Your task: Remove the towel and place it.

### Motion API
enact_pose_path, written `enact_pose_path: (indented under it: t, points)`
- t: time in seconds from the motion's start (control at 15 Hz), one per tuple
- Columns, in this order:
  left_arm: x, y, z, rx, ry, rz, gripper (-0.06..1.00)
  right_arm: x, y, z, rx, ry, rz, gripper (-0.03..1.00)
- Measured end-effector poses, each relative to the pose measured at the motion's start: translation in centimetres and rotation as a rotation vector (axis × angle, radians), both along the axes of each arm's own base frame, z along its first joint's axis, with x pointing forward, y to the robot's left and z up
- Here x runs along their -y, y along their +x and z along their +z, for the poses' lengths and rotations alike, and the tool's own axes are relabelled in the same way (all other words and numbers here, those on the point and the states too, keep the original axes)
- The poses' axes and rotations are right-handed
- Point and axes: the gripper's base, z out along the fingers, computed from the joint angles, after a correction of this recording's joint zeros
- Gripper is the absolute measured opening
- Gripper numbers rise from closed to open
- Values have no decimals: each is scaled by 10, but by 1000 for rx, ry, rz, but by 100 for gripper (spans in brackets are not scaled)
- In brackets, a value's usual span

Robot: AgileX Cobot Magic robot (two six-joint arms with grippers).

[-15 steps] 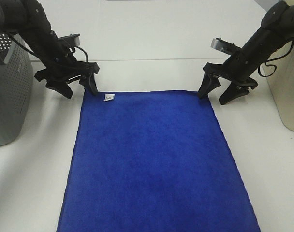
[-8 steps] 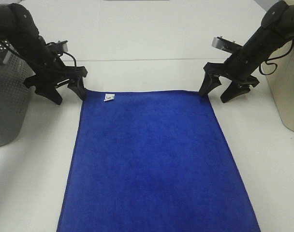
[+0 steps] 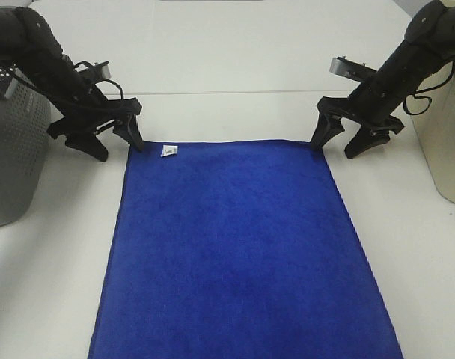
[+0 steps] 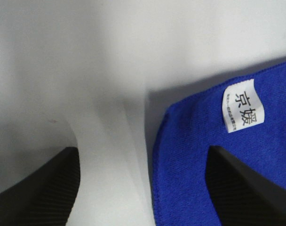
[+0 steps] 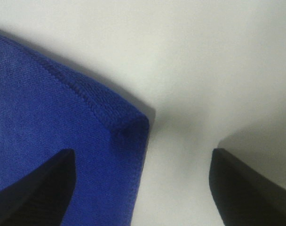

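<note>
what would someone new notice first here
A big royal-blue towel lies flat on the white table, filling the middle of the high view. The left gripper and the right gripper stand open at its two far corners, with a small white tag by the left one.

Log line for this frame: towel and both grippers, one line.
towel: spread flat, ungrasped | left gripper: open, straddling far-left corner | right gripper: open, straddling far-right corner | step: grasp not yet made
</note>
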Motion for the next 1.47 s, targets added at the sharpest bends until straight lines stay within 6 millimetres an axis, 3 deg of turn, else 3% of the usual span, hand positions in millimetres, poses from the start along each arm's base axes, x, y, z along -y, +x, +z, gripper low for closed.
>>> enact_pose_path:
  t: [0.53,0.73,0.93,1.13,1.33,1.4,1.47]
  points:
    - [28,-2,-5,16,-36,-32,69,-5,1,-3,-20,70,-59,77]
    - [55,-6,-5,40,-45,-69,69,-24,2,-10,-38,140,-68,76]
    - [71,-8,-5,68,-45,-90,68,-54,2,-15,-12,147,-36,68]
    - [75,-7,-9,84,-42,-83,52,-56,3,-18,14,112,-21,50]
    - [75,-4,-14,114,-35,-84,11,-52,5,-21,37,66,-7,17]
    - [74,-3,-15,128,-31,-89,3,-52,5,-22,44,62,-10,6]
    - [75,-3,-15,135,-32,-95,2,-52,6,-23,46,62,-12,1]
